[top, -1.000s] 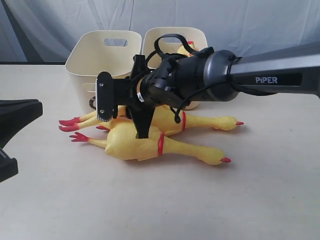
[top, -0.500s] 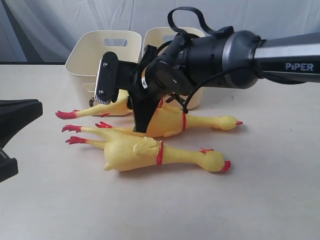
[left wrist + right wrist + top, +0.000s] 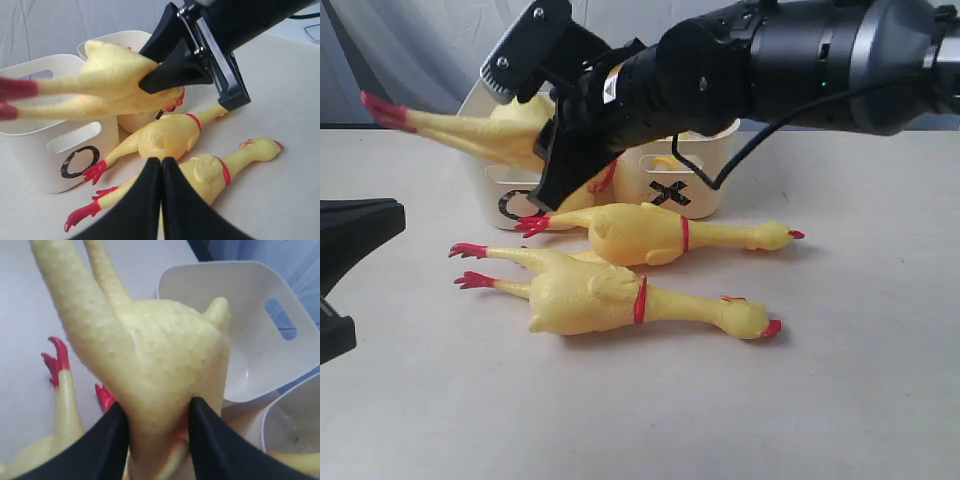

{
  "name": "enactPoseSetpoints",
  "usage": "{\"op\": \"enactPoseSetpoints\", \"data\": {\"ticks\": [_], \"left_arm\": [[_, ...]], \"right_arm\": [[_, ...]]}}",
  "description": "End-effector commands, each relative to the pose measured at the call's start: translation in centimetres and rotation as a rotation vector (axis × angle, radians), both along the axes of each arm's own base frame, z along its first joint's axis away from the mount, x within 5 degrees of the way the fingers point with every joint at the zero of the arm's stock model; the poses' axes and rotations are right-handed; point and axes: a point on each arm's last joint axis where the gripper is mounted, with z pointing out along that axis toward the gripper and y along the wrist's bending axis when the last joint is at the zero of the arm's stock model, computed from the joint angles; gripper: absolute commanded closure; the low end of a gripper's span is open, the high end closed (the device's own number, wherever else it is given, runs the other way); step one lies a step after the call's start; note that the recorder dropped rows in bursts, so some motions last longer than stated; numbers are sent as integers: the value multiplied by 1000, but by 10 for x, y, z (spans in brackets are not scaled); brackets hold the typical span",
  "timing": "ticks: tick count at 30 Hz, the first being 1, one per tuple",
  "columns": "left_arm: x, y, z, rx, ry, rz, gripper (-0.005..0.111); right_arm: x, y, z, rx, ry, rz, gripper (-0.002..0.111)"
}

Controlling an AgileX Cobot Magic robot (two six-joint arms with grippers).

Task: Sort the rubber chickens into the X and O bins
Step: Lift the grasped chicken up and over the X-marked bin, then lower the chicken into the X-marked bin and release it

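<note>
— Which step is the robot on?
— Mid-carry: the right pincer (image 3: pixel 535 112) clamps one rubber chicken (image 3: pixel 470 135), raised near the O bin (image 3: pixel 492 185). The left pincer (image 3: pixel 161 200) is clenched on nothing.
— Next?
— Probably moving it over the X bin's mouth before letting go.

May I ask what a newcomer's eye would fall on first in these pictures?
Most striking is the yellow rubber chicken held in the air by the right arm's fingers, red feet sticking out, close to the O bin. Next come two chickens lying side by side on the table in front of it and the X bin: the nearer one and the one behind it.
</note>
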Motion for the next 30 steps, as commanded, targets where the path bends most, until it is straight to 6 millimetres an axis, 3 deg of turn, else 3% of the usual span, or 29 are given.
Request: {"op": "enactPoseSetpoints", "data": {"ticks": [1, 7, 10, 30], "left_arm": [[1, 0, 1, -2, -1, 0, 106], [1, 0, 1, 0, -1, -1, 106], [1, 0, 1, 0, -1, -1, 106], [0, -1, 1, -2, -1, -7, 106]], "right_arm": [[13, -12, 21, 216, 3, -120, 109], [58, -61, 36, 539, 28, -428, 109], [70, -73, 36, 607, 2, -506, 109], [111, -74, -34, 649, -128, -715, 109]]}}
